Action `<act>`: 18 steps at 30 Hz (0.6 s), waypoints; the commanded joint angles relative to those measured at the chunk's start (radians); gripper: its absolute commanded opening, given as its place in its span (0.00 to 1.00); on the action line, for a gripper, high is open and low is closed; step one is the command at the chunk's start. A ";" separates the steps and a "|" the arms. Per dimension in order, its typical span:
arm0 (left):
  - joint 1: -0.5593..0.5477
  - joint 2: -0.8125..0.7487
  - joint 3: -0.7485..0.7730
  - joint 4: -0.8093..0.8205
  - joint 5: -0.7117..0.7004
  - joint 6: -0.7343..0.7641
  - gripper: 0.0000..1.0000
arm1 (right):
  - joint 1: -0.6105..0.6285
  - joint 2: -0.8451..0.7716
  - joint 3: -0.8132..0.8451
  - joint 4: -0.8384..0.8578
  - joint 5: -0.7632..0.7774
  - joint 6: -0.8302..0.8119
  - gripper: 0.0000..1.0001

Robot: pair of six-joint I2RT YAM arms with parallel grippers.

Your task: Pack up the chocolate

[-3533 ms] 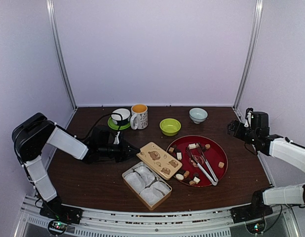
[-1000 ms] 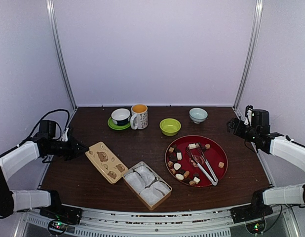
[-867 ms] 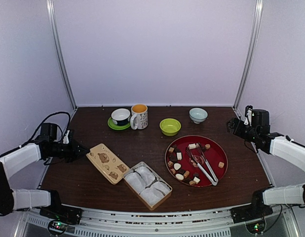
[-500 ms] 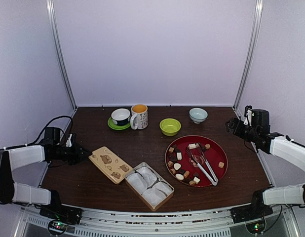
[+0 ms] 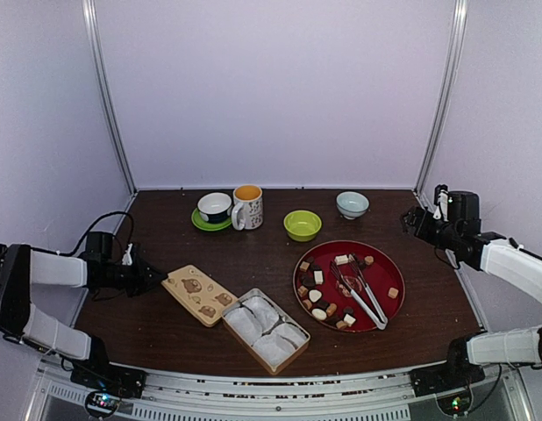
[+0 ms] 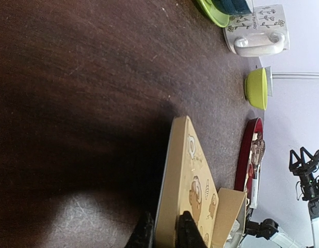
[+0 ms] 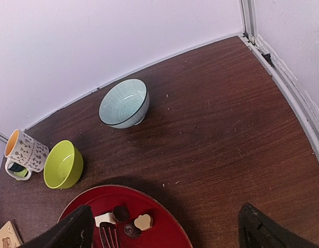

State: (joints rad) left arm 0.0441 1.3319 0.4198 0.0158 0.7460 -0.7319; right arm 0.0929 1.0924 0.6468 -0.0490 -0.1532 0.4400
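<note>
lid (image 5: 199,295) now off the plate (image 5: 387,266), left of the tin (image 5: 246,348)

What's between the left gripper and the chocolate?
In the top view: the bear-print lid, pinched by the left gripper, then the open tin of white liners, before the chocolate on the red plate.

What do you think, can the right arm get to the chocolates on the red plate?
Probably yes: the right gripper hangs open near the red plate, with bare table between it and the chocolates.
</note>
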 commanded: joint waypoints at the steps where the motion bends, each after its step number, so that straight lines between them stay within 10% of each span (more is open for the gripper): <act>1: 0.005 0.002 -0.009 0.068 0.013 -0.003 0.08 | -0.005 -0.014 0.013 -0.005 0.002 -0.014 0.97; 18: -0.003 -0.360 0.351 -0.569 -0.201 0.265 0.00 | -0.005 -0.006 0.026 -0.012 0.001 -0.034 0.97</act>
State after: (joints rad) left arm 0.0441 1.0233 0.6636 -0.3653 0.6540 -0.6052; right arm 0.0929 1.0924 0.6476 -0.0566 -0.1566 0.4301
